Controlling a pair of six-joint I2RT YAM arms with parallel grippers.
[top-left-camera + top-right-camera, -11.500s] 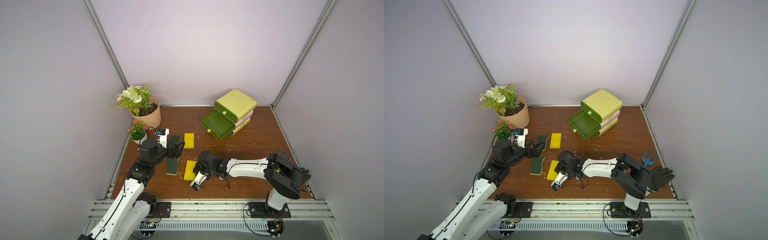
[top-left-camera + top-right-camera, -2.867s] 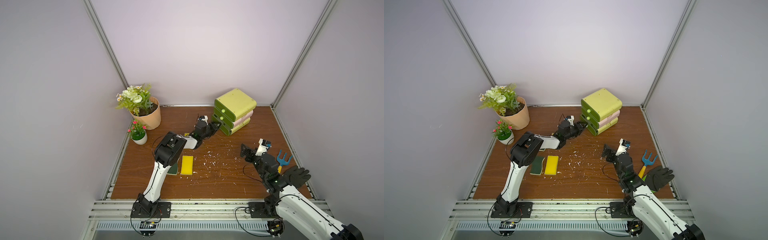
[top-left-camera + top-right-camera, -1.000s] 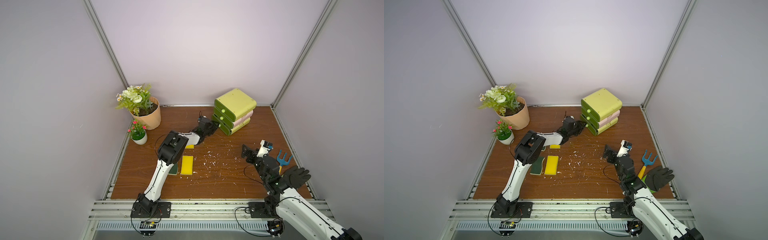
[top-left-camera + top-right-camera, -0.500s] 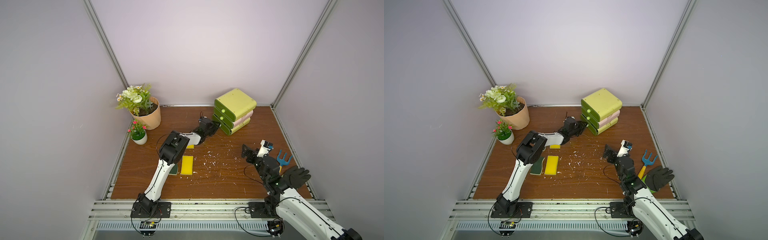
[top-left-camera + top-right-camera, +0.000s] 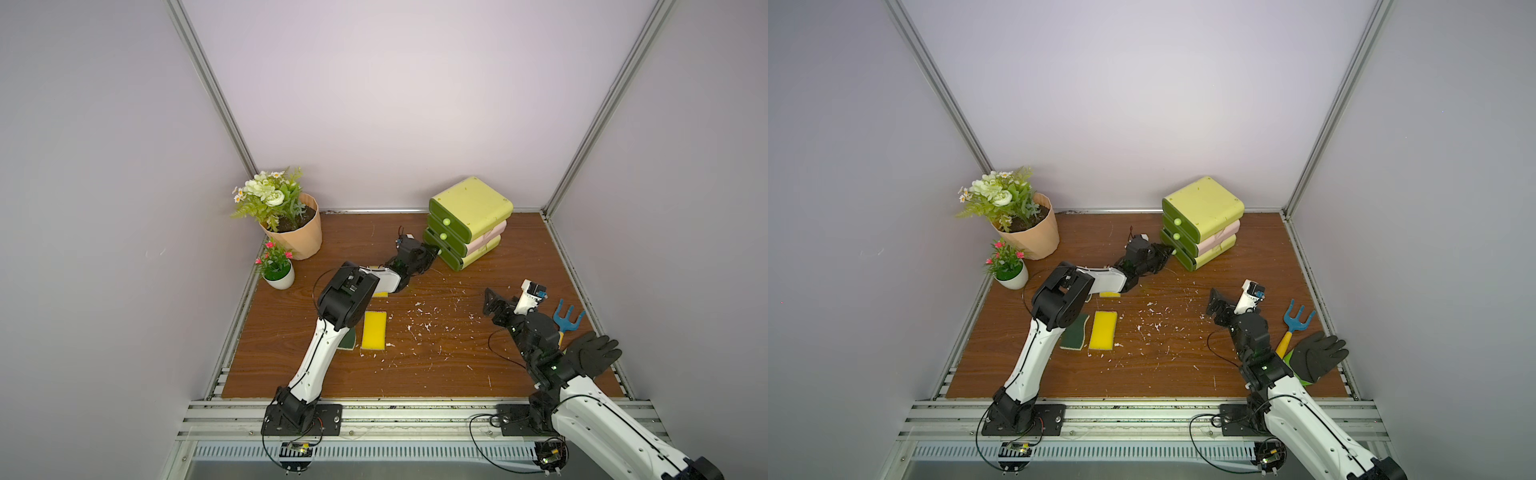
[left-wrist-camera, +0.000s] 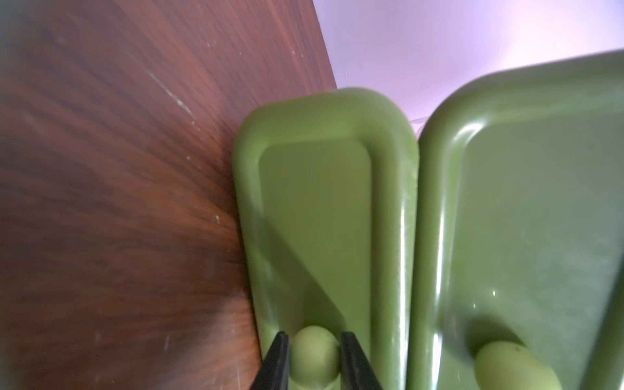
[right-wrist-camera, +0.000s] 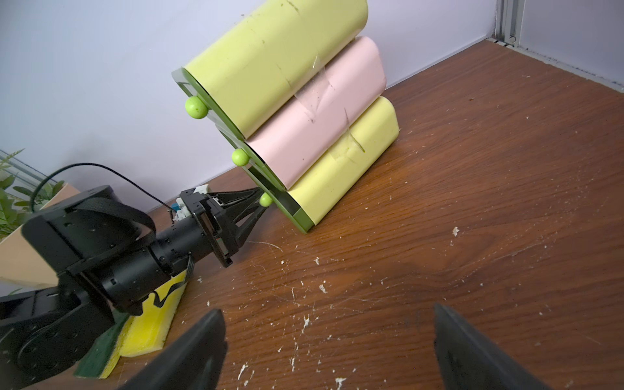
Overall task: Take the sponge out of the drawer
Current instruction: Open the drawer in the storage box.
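Knob (image 6: pixel 314 353) of bottom drawer (image 6: pixel 314 219) sits pinched in left claw (image 6: pixel 314 337), ready for pull-out; right claw (image 7: pixel 326 312) hangs wide, idle above table (image 7: pixel 472 202).

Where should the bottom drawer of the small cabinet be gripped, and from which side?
Grip the round knob on the bottom drawer, coming from the front, a jaw on each side. Its front is flat and shut; only the knob sticks out. The left gripper is placed so.
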